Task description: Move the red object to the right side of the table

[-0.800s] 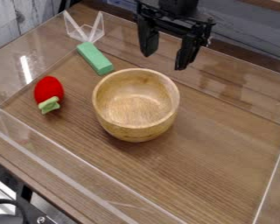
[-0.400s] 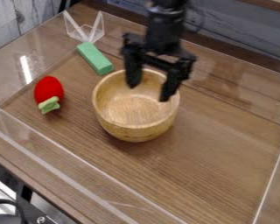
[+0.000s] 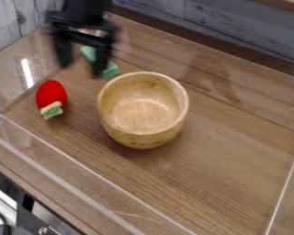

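At upper left of frame, hovering with prongs spread apart and gripping nothing: claw (image 3: 84, 55). Lying at left on bench (image 3: 223, 138), beside wooden bowl (image 3: 143, 109): red object (image 3: 50, 96).

My gripper (image 3: 84, 53) is showing as matte black all over: a blocky dark body above, and two slim, straight black fingers (image 3: 62, 53) below it. Motion blur is softening any finer detail.

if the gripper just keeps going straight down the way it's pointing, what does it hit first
Probably the green block: the open gripper points down and hangs about over it. Depth is hard to judge from this one blurred view, so it could instead land on the bare table beside it.
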Tool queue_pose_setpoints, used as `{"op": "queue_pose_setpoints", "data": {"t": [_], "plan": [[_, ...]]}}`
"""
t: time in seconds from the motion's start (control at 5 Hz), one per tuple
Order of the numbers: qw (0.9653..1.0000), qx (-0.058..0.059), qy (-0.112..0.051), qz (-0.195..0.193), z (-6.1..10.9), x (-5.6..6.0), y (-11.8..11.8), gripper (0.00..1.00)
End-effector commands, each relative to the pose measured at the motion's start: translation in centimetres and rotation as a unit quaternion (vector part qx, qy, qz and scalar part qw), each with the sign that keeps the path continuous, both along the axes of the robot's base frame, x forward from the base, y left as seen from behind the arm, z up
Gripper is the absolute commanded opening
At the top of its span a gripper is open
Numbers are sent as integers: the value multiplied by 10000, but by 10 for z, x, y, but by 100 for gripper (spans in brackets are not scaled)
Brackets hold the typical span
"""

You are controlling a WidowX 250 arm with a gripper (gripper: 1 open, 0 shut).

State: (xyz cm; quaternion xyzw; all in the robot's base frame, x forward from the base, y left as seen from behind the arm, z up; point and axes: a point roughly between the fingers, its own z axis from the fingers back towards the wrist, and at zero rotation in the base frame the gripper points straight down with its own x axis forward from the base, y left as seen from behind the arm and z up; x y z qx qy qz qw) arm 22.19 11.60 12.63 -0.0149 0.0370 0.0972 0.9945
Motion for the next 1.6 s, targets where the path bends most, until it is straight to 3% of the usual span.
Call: {"op": "queue_pose_setpoints", "data": {"t": [0.0,0.2,0.6,1.0,1.4], "plan": [[9989,138,-331,296,10,-2,40,100],[9970,106,-296,710,-1,-4,70,100],[9964,34,-179,834,-10,-15,61,100],[9943,-7,-85,1061,-30,-4,48,100],[9989,-59,-96,465,-58,4,36,100]]}}
